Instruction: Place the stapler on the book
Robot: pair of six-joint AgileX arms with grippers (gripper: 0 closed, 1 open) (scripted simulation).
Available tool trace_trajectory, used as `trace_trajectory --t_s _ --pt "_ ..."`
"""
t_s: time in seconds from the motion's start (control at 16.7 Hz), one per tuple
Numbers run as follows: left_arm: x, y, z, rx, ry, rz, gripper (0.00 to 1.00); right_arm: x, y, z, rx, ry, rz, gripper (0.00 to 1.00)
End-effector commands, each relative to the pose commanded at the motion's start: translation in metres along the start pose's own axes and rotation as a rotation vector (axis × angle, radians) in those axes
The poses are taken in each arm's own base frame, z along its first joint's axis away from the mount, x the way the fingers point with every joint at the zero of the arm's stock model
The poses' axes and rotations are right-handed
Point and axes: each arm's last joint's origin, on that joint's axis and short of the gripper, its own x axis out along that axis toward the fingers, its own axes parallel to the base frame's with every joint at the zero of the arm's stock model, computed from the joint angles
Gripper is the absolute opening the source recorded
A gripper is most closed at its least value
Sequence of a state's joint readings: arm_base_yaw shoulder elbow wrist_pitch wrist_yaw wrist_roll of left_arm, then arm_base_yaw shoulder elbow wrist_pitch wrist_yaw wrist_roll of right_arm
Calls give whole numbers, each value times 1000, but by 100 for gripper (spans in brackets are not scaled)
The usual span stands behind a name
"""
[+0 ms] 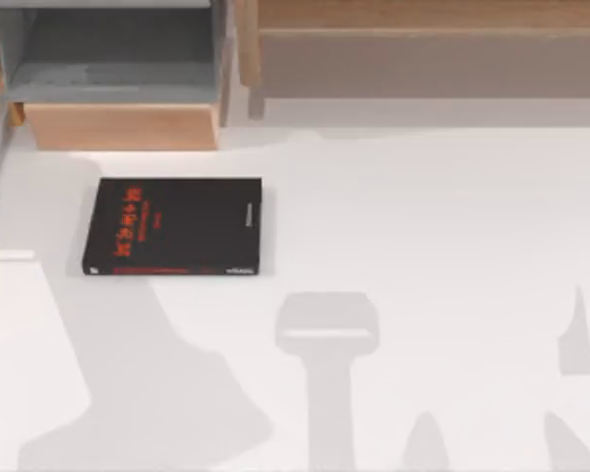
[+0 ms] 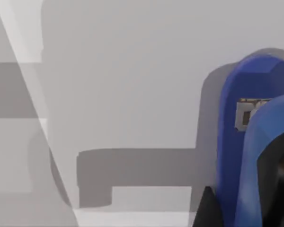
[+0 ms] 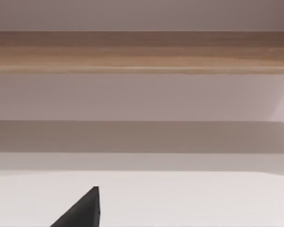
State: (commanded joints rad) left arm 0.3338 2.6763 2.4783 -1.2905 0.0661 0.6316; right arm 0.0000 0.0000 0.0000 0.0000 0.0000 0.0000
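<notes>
Left wrist view is showing the blue stapler [image 2: 236, 156] close up, its rounded end and a small metal slot lying just above the white counter [image 2: 132, 85]. A dark finger tip [image 2: 206, 208] of the left end effector is sitting right beside the stapler's blue body; whether it is gripping the stapler, or how far it is spread, I cannot tell. Top view is showing the black book [image 1: 173, 226] with red lettering lying flat on the counter's left half, in front of a wooden drawer unit [image 1: 118, 123]. Right wrist view is catching one dark finger [image 3: 83, 210] of the right end effector hanging over bare counter, facing a wooden shelf edge [image 3: 142, 51]; its opening I cannot tell.
</notes>
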Motion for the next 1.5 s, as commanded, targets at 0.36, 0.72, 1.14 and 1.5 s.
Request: trace_trajectory --t_s 0.36,0.72,1.14,1.5 --pt "0 0 0 0 0 0 0 0 0 0 0 0 0 100" --pt "-17 1 -5 -17 -6 12 0 0 0 0 0 0 0 100" --pt "-114 -17 -18 -95 -144 94 0 0 0 0 0 0 0 100" --pt "-175 -70 -23 -185 -245 102 0 0 0 0 0 0 0 100"
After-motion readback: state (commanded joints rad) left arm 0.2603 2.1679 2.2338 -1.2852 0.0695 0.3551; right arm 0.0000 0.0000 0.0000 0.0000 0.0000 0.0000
